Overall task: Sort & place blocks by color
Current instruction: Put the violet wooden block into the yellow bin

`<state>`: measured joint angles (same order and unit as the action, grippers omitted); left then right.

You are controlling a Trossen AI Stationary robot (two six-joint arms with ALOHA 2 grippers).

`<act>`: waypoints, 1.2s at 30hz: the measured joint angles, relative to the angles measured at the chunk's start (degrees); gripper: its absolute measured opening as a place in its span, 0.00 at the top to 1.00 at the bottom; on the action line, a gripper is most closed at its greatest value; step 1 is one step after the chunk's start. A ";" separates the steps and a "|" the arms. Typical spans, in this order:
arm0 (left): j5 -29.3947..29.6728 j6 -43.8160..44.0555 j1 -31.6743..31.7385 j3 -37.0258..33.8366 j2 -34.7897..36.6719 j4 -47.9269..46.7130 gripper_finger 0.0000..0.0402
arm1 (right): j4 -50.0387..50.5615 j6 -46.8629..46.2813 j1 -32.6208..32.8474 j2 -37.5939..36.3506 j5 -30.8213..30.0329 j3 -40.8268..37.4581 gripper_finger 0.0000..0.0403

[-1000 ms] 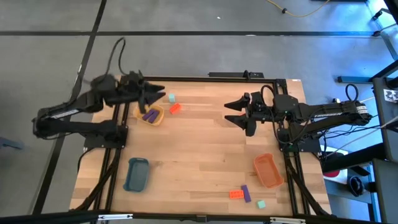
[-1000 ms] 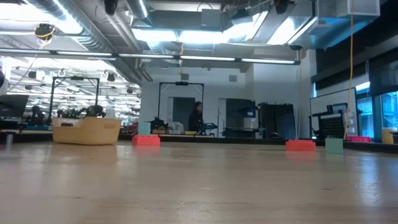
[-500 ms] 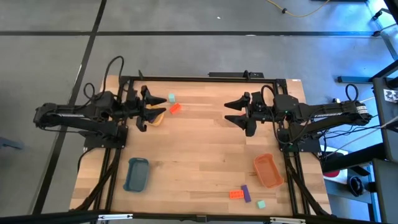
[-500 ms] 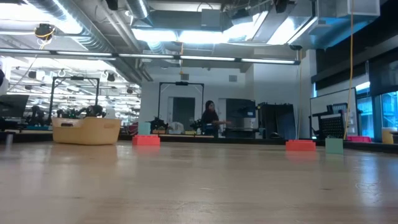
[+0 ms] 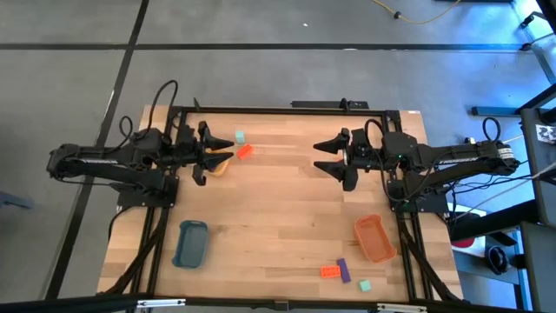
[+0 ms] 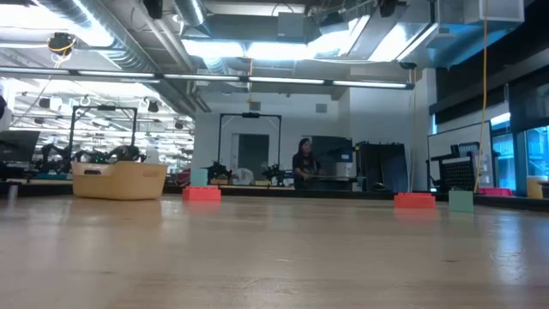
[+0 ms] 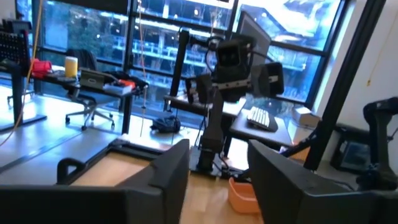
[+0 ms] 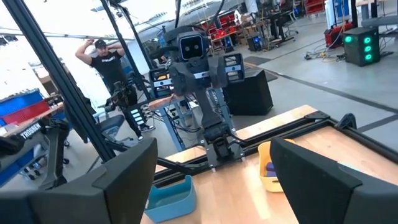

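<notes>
Wooden table holds three trays and scattered blocks. Left gripper is over the yellow tray, jaws wide, empty; right gripper waits, spread, empty. Purple block lies in that tray, so one seems sorted; orange-red block and teal block remain just beyond.

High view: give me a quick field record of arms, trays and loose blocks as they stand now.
left gripper: open, empty, over the yellow tray
right gripper: open, empty, above bare table, right of centre
blue tray: near left, looks empty
orange tray: near right, looks empty
yellow tray contents: purple block seen in right wrist view
loose far: teal block, orange block
loose near: orange brick, purple brick, teal cube
</notes>
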<state>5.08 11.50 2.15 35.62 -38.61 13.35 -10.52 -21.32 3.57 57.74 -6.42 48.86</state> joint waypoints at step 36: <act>-0.30 4.95 0.07 0.07 0.00 -2.79 1.00 | 58.23 -66.38 36.38 32.54 8.23 30.75 0.22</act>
<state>4.78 16.45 2.22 35.68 -38.61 10.56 47.70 -87.70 39.95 90.27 1.81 79.61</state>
